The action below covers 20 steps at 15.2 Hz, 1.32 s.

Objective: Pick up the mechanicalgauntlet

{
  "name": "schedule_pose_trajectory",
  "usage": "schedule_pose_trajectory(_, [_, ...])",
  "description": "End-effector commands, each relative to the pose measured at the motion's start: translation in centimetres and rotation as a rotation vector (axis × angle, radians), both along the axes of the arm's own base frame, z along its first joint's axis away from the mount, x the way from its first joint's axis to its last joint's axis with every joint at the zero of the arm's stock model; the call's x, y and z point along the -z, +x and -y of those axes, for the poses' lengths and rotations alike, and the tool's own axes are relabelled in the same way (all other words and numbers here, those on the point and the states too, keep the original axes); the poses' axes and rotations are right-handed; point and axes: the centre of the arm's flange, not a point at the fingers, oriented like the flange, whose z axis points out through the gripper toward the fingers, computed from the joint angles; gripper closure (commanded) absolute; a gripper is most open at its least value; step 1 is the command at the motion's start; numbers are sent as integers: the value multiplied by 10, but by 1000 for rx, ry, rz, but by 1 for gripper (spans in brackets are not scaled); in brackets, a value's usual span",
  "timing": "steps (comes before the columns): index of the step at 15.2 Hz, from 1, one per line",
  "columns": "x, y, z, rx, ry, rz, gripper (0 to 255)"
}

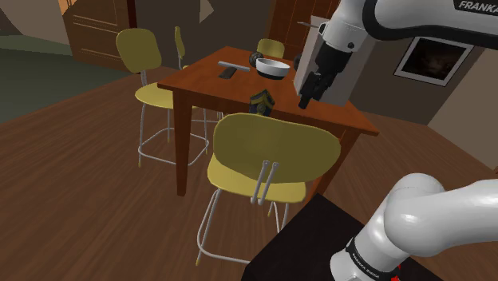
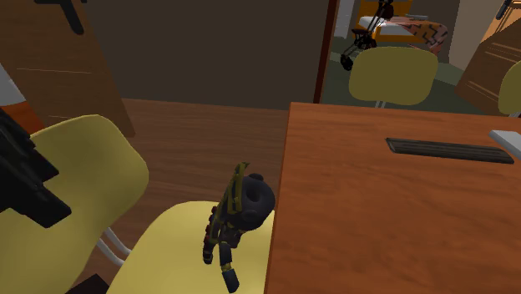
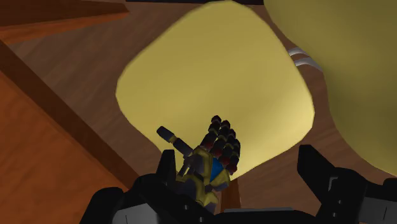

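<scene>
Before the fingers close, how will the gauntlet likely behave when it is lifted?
The gauntlet looks segmented at its digits, so these may flex or dangle. Its knobbly, uneven shape could twist between the fingers. It is not round, so rolling seems unlikely.

Gauntlet (image 1: 262, 102) at table (image 1: 209, 85) edge, over chair (image 1: 271, 148)

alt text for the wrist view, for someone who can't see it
A black and gold mechanical gauntlet with red knuckles sits between the fingers of the open black gripper, close to one finger and not clasped. Behind it are a yellow chair seat, a wooden floor and the edge of a brown wooden table.
</scene>
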Motion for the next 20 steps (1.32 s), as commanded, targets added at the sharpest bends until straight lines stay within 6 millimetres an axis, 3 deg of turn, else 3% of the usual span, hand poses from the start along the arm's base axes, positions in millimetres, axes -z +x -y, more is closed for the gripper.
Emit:
schedule_pose_trajectory(1, [0,0,0,0,0,0,0])
schedule_pose_trajectory(11, [99,60,62,-440,-38,33,0])
schedule_pose_trajectory(20, [182,135,92,-829,-71,62,0])
